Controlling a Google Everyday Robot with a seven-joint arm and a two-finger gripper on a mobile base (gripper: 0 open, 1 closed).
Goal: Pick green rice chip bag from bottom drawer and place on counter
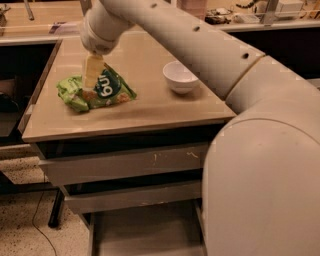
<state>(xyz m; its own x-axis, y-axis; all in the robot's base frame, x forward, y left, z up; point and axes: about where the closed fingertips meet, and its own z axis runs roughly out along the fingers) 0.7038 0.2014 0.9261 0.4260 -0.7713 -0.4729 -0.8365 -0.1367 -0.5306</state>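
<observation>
White bowl: upright, right of centre, well apart from the gripper, which hangs at the upper left. Two grey drawer fronts stacked lower down; the upper one shows pale scratches. Speckled floor at lower left, with a thin dark cable on it beside a dark leg. Cluttered shelf at rear, contents not legible.

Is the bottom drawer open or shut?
Open: the bottom drawer juts past the drawer fronts above, floor showing. The gripper is open, clear above the green rice chip bag on the counter.
</observation>
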